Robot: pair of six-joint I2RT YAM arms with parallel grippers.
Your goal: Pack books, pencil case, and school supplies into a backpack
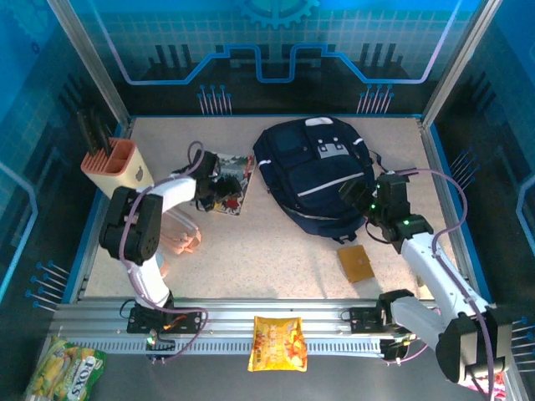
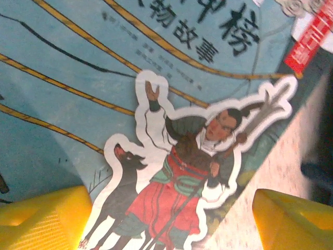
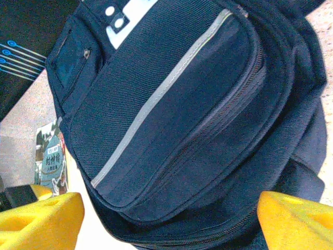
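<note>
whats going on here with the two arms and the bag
Two robot arms are packing a backpack. The left gripper hovers open over an illustrated book that lies flat on the table beside the backpack, with nothing gripped. The right gripper is open at the backpack's right side, facing its front pocket, whose zip looks closed. A tan square piece lies on the table on the near side of the backpack, not yet packed.
</note>
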